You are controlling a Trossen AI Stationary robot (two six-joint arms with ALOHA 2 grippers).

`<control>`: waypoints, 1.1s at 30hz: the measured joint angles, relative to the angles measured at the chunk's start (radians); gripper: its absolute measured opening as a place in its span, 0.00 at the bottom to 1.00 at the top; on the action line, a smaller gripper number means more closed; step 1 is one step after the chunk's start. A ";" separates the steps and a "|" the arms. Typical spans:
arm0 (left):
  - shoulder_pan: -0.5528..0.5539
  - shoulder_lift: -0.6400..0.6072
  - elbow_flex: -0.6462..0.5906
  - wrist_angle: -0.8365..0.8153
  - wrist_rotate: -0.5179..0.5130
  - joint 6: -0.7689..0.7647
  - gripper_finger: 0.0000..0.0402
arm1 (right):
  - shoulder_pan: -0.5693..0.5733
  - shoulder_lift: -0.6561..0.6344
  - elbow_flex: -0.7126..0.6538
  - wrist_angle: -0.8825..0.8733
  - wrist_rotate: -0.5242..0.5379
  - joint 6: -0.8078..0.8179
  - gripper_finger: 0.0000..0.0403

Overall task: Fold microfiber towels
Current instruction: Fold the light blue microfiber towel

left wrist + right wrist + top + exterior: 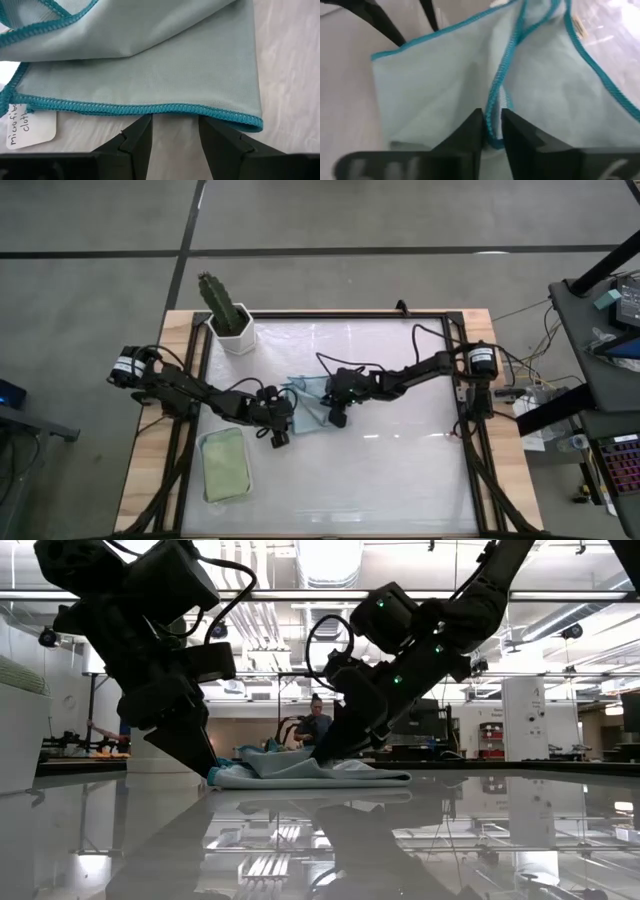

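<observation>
A pale blue microfiber towel with a teal stitched hem lies bunched and partly folded over at the table's middle. It also shows in the low view. My right gripper comes at it from the table's right and is closing on a hem edge. My left gripper stands open at the towel's left side, its fingertips right at the hem. A sage green towel lies folded in a white tray at the near left. My right gripper is closing on a teal-stitched hem edge of the pale blue towel between its two fingers, where that edge runs over the cloth below. The fingers slant down from the table's right side. The towel lies slack on the table. My left gripper's fingertips stand at the hem; I cannot tell whether they touch it.
A cactus in a white pot stands at the far left of the table. A paper tag with handwriting is fixed to the towel's corner. A person shows in the room behind the table. The table's right half is bare.
</observation>
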 joint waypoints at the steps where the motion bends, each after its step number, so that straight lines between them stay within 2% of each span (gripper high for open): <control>1: 0.000 0.000 0.000 0.001 0.000 0.000 0.36 | 0.004 0.000 0.000 0.009 0.000 0.004 0.12; 4: 0.000 0.000 0.000 0.001 0.000 0.000 0.36 | 0.022 0.000 0.008 0.024 0.000 0.007 0.04; 6: 0.000 0.000 0.000 0.001 0.000 0.000 0.36 | 0.037 0.000 0.023 0.024 0.000 0.005 0.03; 12: 0.000 0.000 0.000 0.001 0.000 0.000 0.36 | 0.068 0.012 0.083 0.025 0.000 0.032 0.02; 20: 0.000 0.000 0.000 0.000 0.009 0.000 0.36 | 0.111 0.105 0.185 0.011 -0.024 0.063 0.03; 24: 0.000 0.000 0.001 -0.003 0.011 0.000 0.36 | 0.126 0.157 0.263 -0.055 -0.028 0.096 0.11; 33: 0.000 -0.004 0.005 -0.019 0.061 -0.001 0.36 | 0.156 0.225 0.396 -0.136 -0.029 0.101 0.40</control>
